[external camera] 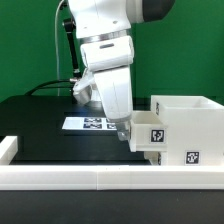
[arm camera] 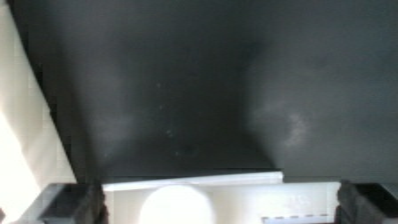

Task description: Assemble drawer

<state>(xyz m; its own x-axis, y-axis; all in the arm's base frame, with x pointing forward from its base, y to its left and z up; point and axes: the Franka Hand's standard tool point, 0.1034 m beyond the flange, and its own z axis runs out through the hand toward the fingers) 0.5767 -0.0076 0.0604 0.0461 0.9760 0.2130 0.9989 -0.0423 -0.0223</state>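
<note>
Low white rail [external camera: 60, 178] runs across the front, nearest us. Behind it on the exterior view's right sits the drawer [external camera: 185, 130]: white, boxy, open-topped, black-and-white square tags facing us, long axis running left-right along the rail. The gripper [external camera: 124, 134] hangs just at its left edge, jaws spread wide, holding nothing. Marker board [external camera: 88, 123] lies behind on the black table [external camera: 40, 125].

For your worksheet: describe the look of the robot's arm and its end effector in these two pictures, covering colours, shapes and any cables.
The arm is glossy white, built of rounded, bulky segments, with a silver band across the wrist section and a black joint at the top. Black cables hang beside it. The end effector is small and pale grey. In the wrist view its fingers show as dark, blurred blocks. No markings are legible.
</note>
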